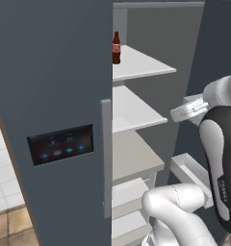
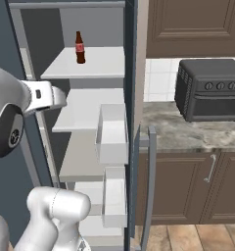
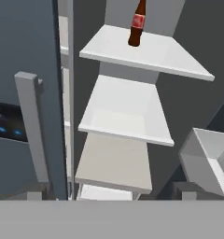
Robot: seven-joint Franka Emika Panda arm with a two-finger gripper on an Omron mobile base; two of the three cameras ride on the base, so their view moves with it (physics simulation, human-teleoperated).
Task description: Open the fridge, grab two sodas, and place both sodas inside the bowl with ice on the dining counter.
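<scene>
The fridge (image 2: 97, 142) door stands open; the gripper (image 3: 111, 193), jaws apart and empty, faces shelves showing only one soda, a bottle (image 3: 137, 23) upper centre.

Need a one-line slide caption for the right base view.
Fridge with right door open, brown bottle alone on the top shelf, arm reaching in; toaster oven on the counter alongside.
</scene>
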